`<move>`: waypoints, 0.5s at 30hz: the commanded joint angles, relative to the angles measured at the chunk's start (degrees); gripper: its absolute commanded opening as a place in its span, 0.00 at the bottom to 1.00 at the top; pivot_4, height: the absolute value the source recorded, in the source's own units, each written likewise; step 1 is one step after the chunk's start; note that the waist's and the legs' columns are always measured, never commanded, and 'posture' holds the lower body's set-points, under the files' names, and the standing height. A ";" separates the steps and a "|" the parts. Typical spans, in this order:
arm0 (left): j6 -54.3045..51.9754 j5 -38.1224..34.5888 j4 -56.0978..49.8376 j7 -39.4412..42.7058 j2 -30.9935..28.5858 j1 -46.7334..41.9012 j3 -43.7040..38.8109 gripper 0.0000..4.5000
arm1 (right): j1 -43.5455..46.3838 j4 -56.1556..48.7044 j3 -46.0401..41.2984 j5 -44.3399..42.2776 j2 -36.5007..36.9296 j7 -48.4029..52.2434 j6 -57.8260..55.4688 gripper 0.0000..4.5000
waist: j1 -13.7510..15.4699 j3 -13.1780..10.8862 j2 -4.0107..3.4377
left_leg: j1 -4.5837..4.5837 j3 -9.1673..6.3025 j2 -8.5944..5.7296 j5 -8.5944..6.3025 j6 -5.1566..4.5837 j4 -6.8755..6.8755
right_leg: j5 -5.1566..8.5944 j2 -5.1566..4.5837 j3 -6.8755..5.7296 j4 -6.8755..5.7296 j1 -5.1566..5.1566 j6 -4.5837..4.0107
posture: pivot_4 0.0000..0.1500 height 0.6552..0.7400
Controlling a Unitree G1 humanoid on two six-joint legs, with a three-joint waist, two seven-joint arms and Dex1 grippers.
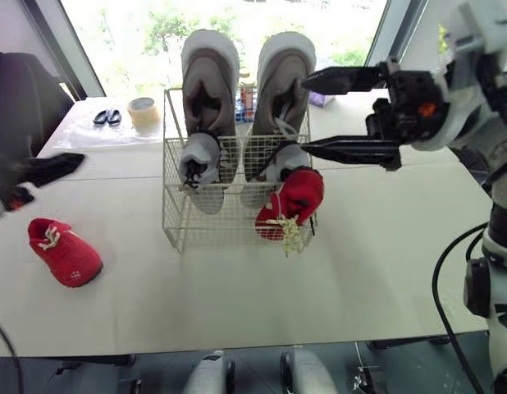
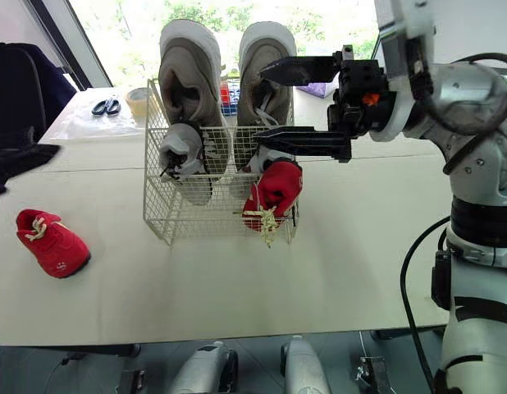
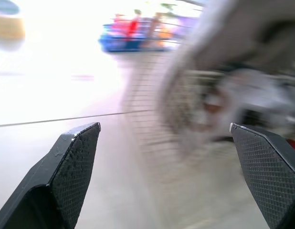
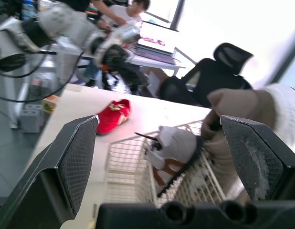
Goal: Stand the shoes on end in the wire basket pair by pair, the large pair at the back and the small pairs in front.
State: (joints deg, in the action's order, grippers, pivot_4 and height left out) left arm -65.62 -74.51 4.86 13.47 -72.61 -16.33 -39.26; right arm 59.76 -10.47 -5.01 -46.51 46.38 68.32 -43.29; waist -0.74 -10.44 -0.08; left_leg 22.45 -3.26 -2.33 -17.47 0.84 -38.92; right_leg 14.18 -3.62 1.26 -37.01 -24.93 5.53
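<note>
Two big grey shoes stand on end at the back of the wire basket, w/ two small grey shoes in front of them and one red shoe at the front right corner, its laces dangling outside the wire. Its mate, the loose red shoe, lies sole-down on the table, well apart from the basket on the robot's left. Left claw is spread wide and empty, hanging near that shoe, just beyond it; shoe sits toward the robot from the claw. Its long axis runs diagonally, toe prob. pointing toward the robot and to the right, so the wrist would likely need turning to close across it. Right claw is also wide open and empty, up at the basket's right side above the red shoe, far from the loose one, so the left arm is clearly nearer. Left claw is blurred and cut by the frame edge in the head views. Can't tell whether the red shoe in the basket is fully seated or hung on the rim.
</note>
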 commanded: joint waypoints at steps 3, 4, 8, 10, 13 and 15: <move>-12.94 13.95 21.41 -30.96 0.35 -18.08 3.54 1.00 | 0.69 -1.19 2.86 -0.75 3.11 8.16 -0.93 0.99 | -0.02 0.01 0.02 | -0.04 -0.01 -0.06 -0.01 -0.01 0.00 | 0.00 0.03 -0.07 -0.07 0.01 0.04 | 1.00 1.00; -15.34 14.88 23.34 -34.28 1.76 -20.73 1.76 1.00 | 0.56 -0.96 3.39 -0.13 3.46 9.22 -0.51 0.99 | 0.02 0.01 0.01 | -0.04 -0.01 -0.05 -0.01 -0.01 0.00 | 0.00 0.02 -0.06 -0.09 0.00 0.05 | 1.00 1.00; -25.49 18.96 23.25 -44.37 8.81 -25.36 -9.84 1.00 | 0.31 0.76 4.84 1.59 4.77 12.40 0.10 0.99 | 0.05 0.04 0.46 | 0.03 -0.01 -0.06 0.01 0.02 -0.04 | 0.00 -0.02 -0.05 -0.19 -0.10 0.06 | 1.00 1.00; -26.82 18.17 20.95 -48.64 11.69 -23.03 -13.60 1.00 | 0.20 0.64 5.45 1.44 5.71 14.12 -0.74 0.99 | -0.05 0.04 0.68 | 0.10 -0.02 -0.06 0.05 0.10 -0.04 | -0.01 -0.04 -0.01 -0.21 -0.19 0.06 | 1.00 1.00; -26.88 15.62 17.67 -54.45 15.91 -19.21 -18.17 1.00 | 0.16 0.50 5.73 1.44 6.17 15.07 -1.11 0.99 | -0.23 0.04 0.69 | 0.19 0.00 -0.05 0.16 0.36 -0.02 | -0.01 -0.08 0.10 -0.20 -0.33 0.05 | 1.00 1.00; -26.88 13.79 15.41 -57.39 18.90 -16.05 -20.44 1.00 | 0.13 0.57 5.77 1.06 6.56 15.90 -1.95 0.99 | -0.08 0.04 0.69 | 0.20 0.00 -0.05 0.17 0.40 0.00 | -0.01 -0.09 0.12 -0.22 -0.37 0.04 | 1.00 1.00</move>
State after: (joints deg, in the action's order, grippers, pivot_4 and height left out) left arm -92.01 -58.80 23.35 -41.10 -54.13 -33.55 -56.48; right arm 59.28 -9.61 1.67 -44.94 51.76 83.32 -44.82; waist -0.82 -10.40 0.61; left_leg 22.67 -3.26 -2.36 -17.31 1.24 -38.91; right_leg 14.16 -3.71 1.37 -37.22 -25.32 5.57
